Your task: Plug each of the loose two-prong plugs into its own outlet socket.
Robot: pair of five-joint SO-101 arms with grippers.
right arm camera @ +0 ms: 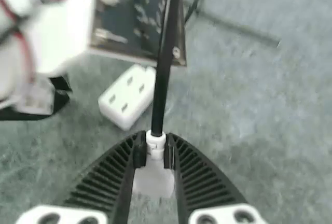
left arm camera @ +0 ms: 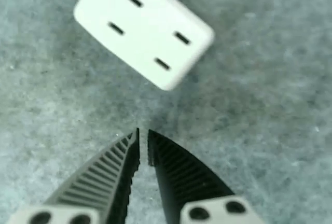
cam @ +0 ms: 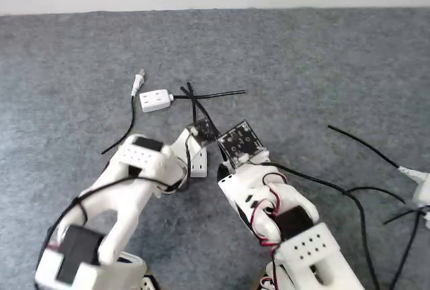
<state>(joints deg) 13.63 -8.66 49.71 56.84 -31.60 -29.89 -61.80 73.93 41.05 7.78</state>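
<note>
loose plug (cam: 139, 83): you are looking at a white plug lying on the grey surface (cam: 322, 62), just beside the outlet block's left end, with its black cord (cam: 126, 121) trailing back toward the left arm (cam: 127, 182).
outlet block (cam: 154, 100): it is lying flat ahead of both arms, and your left wrist view is showing four slots facing up.
left tool (left arm camera: 143, 137): it is sitting clenched, with barely a slit between the fingers and nothing in them, just short of the outlet block.
right tool (right arm camera: 154, 138): it is grasping a white plug body (right arm camera: 152, 177), with the black cable (right arm camera: 165, 53) running out past the fingertips; the outlet block is lying near, beyond it.
white cord end (cam: 415, 177): it is lying at the right edge, well apart from the outlet block.
</note>
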